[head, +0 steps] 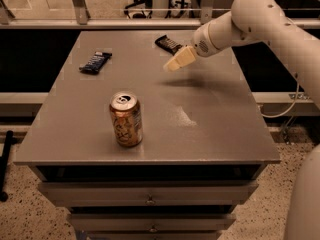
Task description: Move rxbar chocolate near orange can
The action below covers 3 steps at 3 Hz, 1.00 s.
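The rxbar chocolate (pixel 166 43), a flat dark bar with white lettering, lies at the far middle of the grey table (pixel 215 129). The orange can (pixel 126 119) stands upright near the table's front, left of centre. My gripper (pixel 174 63) hangs above the table just in front and to the right of the rxbar, a little above it, with nothing seen in it. The white arm (pixel 250 19) reaches in from the right.
A dark blue-wrapped bar (pixel 95 62) lies at the far left of the table. Drawers (pixel 150 194) sit under the tabletop. A rail and glass partition (pixel 125 19) run behind the table. A cable (pixel 290 104) hangs at the right.
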Tool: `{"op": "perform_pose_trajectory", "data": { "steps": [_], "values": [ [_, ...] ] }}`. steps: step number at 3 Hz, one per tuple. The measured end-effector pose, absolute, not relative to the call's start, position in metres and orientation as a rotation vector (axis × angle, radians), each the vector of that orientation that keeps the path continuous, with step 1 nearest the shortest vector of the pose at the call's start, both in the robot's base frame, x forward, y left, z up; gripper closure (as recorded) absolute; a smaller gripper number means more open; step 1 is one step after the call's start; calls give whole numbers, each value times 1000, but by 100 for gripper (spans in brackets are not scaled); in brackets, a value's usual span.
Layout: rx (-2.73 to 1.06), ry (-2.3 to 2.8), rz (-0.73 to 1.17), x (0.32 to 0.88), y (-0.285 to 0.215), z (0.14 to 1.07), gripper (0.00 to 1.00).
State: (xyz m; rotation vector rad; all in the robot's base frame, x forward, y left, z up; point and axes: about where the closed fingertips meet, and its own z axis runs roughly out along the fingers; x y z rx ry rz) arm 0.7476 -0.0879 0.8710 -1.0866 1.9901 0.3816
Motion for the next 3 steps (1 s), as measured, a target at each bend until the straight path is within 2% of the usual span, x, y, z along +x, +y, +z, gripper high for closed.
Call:
{"op": "perform_pose_trajectory", "data": {
  "steps": [1, 3],
  "values": [
    [-1003, 1965, 430, 777, -76, 871, 0],
    [-918, 2002, 386, 819, -55, 858, 0]
  ]
}}
